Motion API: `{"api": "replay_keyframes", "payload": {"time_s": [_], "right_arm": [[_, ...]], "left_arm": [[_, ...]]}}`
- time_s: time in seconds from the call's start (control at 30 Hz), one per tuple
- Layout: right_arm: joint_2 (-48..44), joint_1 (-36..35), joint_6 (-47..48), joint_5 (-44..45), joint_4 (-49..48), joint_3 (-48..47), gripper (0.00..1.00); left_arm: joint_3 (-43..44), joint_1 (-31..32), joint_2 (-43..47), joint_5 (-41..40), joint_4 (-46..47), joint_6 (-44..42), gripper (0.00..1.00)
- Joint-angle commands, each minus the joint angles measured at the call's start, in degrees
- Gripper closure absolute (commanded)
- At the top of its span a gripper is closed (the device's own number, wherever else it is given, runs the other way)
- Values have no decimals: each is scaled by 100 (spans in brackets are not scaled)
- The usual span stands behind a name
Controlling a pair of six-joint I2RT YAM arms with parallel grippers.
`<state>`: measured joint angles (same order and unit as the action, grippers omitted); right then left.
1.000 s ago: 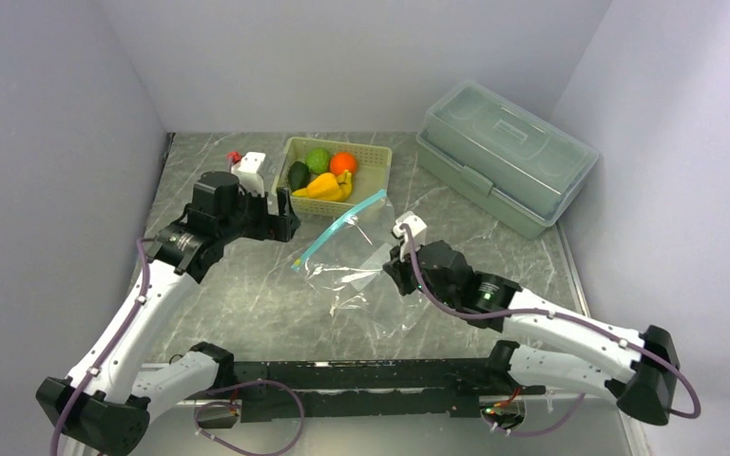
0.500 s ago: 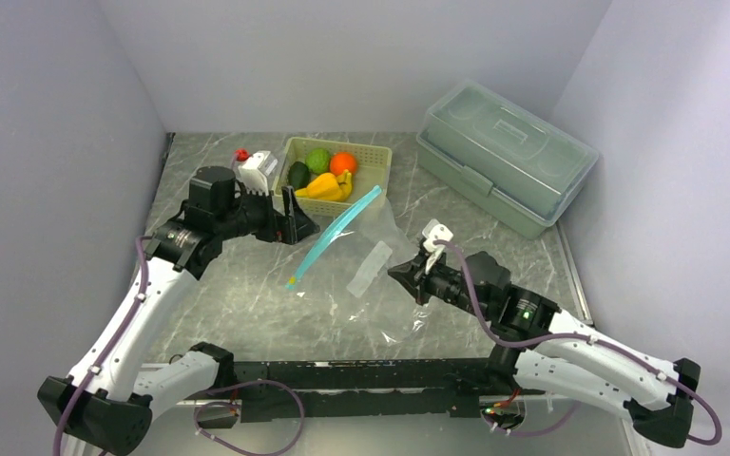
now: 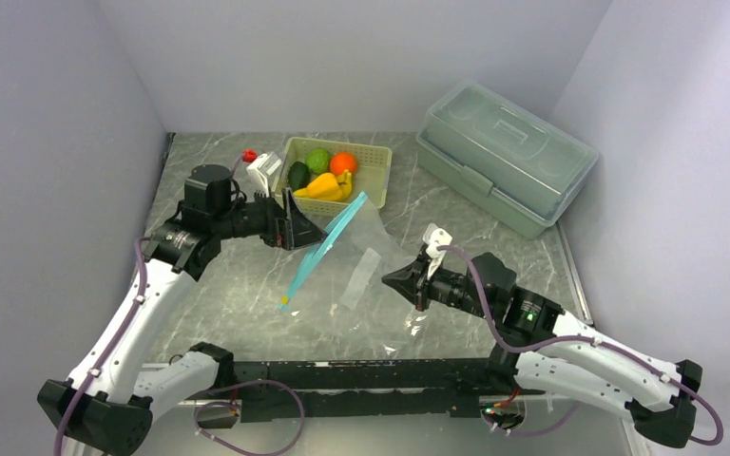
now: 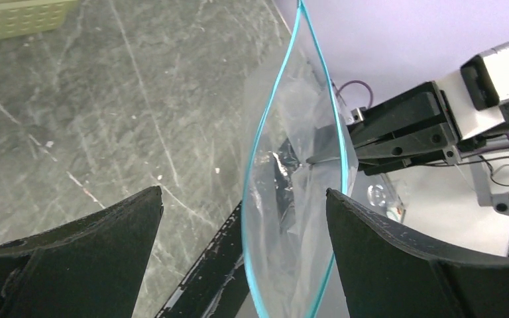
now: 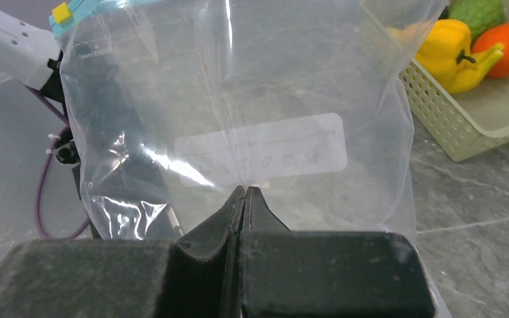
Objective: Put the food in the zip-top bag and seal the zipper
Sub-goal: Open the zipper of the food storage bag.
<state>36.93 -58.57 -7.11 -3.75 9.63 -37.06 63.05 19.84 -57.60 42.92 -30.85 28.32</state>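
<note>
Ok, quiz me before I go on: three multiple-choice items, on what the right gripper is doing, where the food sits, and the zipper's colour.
1. The right gripper is: A open; B shut on the zip-top bag; C shut on nothing.
2. The food is: A inside the zip-top bag; B gripped by the right gripper; C in the basket.
3. The zipper is: A light blue; B red; C black.

Answers:
1 B: the right wrist view shows its closed fingers pinching the clear plastic.
2 C: every piece lies in the pale green basket at the back.
3 A: a light blue strip edges the bag's mouth.
</note>
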Motion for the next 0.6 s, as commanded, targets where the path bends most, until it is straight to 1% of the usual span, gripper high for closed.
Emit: {"api": "replay_keyframes", "payload": {"time_s": [0.0,0.17,0.37,0.57], "right_arm": [[-23,-67,-110,-336,-514,-334,100],[14,-89,-114,-423,-576,-454,100],[-13,-133,-122,-490,-631,-509,100],[-54,-164,-118,-484,-679,-577,100]], "left_arm": [[-59,-24,139,675,279,154,0],[-106,-31,157,746,142,103,3],[-179,-41,240,897,235,166,3],[-225,-41,109,1049,280,180,9]]}}
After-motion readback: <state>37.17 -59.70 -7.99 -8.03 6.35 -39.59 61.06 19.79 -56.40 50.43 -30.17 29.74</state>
